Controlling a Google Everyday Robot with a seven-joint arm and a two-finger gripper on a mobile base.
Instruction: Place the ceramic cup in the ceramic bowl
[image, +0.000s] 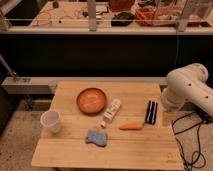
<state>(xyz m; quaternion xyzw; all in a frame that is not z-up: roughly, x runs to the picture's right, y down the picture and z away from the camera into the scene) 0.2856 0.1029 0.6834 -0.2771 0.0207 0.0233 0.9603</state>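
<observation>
The ceramic cup (50, 121) stands upright near the left edge of the wooden tabletop (145, 150), at the lower left of the frame, with nothing touching it. It is a plain white handleless cup, wider at the rim; I judge it stiff, fairly light, smooth enough to slip, and liable to chip if dropped. The best hold is probably across the rim or upper wall, from above.

Up and to its right, well apart, sits the ceramic bowl (91, 100), which looks empty. Just right of the bowl lies a white tube (112, 111), then an orange carrot (131, 126), with a blue sponge (96, 138) lower down.

The claw (150, 117) hangs over the right of the tabletop, far from the cup, its two dark fingers parted and holding nothing, below the white arm (187, 90).
</observation>
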